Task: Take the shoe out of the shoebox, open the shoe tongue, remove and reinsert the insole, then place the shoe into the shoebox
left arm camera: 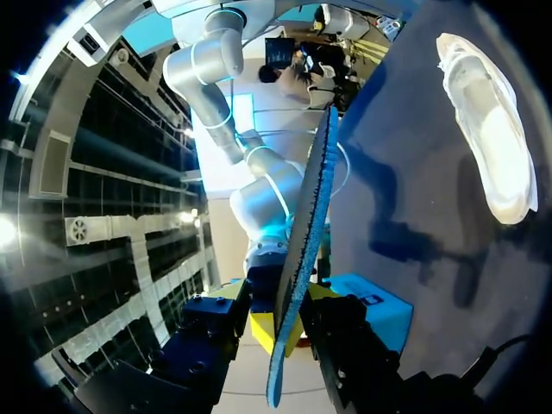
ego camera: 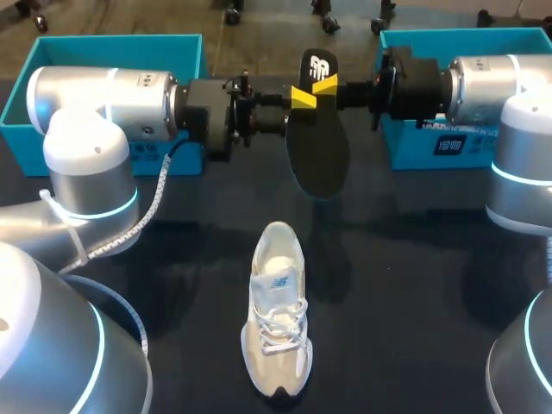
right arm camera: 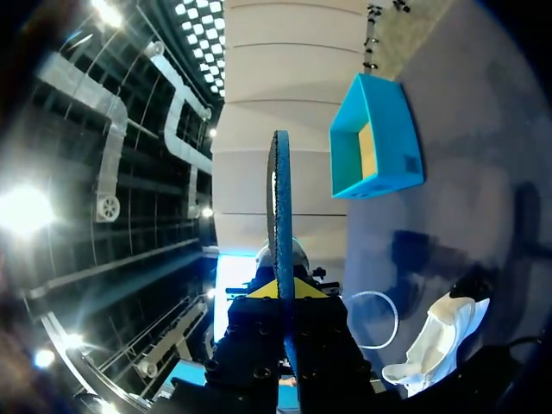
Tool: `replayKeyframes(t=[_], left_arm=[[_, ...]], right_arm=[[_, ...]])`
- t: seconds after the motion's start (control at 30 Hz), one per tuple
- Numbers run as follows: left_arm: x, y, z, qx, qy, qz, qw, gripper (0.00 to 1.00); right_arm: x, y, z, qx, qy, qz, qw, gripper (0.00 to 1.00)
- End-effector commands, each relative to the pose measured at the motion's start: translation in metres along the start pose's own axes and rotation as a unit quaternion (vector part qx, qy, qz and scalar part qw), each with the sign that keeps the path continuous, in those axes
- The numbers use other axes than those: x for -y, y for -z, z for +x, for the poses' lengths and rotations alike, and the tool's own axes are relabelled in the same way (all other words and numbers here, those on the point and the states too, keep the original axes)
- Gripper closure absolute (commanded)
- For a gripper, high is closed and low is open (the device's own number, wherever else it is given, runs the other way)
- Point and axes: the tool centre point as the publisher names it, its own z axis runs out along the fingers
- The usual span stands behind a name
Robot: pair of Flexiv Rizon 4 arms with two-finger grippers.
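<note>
A black insole [ego camera: 317, 147] hangs in the air at the back middle of the table, heel end up. My right gripper [ego camera: 329, 86] comes in from the right and is shut on its heel part; in the right wrist view the insole [right arm camera: 280, 198] stands edge-on, pinched in my right gripper [right arm camera: 283, 289]. My left gripper [ego camera: 297, 97] reaches it from the left. In the left wrist view the insole [left arm camera: 306, 233] runs between that gripper's [left arm camera: 289, 323] open fingers. The cream shoe [ego camera: 278, 310] lies on the dark table in front of both grippers, toe toward the front edge.
A teal box [ego camera: 103, 52] stands at the back left behind my left arm. Another teal box [ego camera: 466, 39] stands at the back right behind my right arm. A white cable [ego camera: 155, 203] loops along my left arm.
</note>
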Motion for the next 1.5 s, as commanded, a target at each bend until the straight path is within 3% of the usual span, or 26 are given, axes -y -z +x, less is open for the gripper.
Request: replayKeyframes(t=[0.03,0.17,0.5,0.57,0.8,0.83,0.87,0.9,1.03,1.23,1.33,1.43,1.47,1.5], left_arm=[[0.000,-0.001,-0.001,-0.002,-0.002,0.000,1.000,0.66],[-0.001,-0.001,-0.001,-0.004,-0.002,-0.001,1.000,0.81],[0.000,0.001,-0.002,-0.004,-0.006,0.000,1.000,0.90],[0.000,0.000,-0.001,-0.006,-0.007,0.001,1.000,1.00],[0.000,0.000,0.004,-0.013,-0.010,0.002,1.000,1.00],[0.000,0.002,0.004,-0.014,-0.010,0.002,1.000,1.00],[0.000,0.004,0.005,-0.014,-0.010,0.002,1.000,1.00],[0.000,0.006,0.006,-0.015,-0.010,0.002,1.000,1.00],[-0.003,0.014,0.016,-0.026,0.003,0.000,1.000,1.00],[-0.008,0.032,0.020,-0.020,0.132,0.005,0.991,1.00],[-0.011,0.038,0.019,-0.021,0.262,0.014,0.965,1.00],[-0.010,0.042,0.017,-0.022,0.385,0.027,0.922,1.00],[-0.009,0.043,0.016,-0.031,0.370,0.017,0.928,1.00],[-0.001,0.045,0.011,-0.036,0.276,-0.020,0.960,1.00]], right_arm=[[0.000,-0.001,0.000,0.001,0.000,0.000,1.000,1.00],[0.000,-0.001,0.000,0.001,0.000,0.000,1.000,1.00],[0.000,-0.001,0.000,0.001,0.000,0.000,1.000,1.00],[0.000,-0.001,0.000,0.001,0.000,0.000,1.000,1.00],[0.000,-0.001,0.000,0.001,0.000,0.000,1.000,1.00],[0.000,-0.001,0.000,0.001,0.000,0.000,1.000,0.64],[0.001,-0.001,0.000,-0.007,0.003,-0.004,1.000,0.13],[0.002,-0.001,0.000,-0.006,0.006,-0.008,1.000,0.00],[0.004,0.000,0.000,-0.006,0.013,-0.019,1.000,0.00],[0.009,0.007,0.000,0.003,0.024,-0.021,0.999,0.00],[0.013,0.013,0.001,0.013,0.028,-0.026,0.999,0.00],[0.016,0.018,0.002,0.022,0.032,-0.025,0.999,0.00],[0.016,0.020,0.002,0.024,0.033,-0.027,0.999,0.00],[0.016,0.020,0.002,0.024,0.033,-0.027,0.999,0.00]])
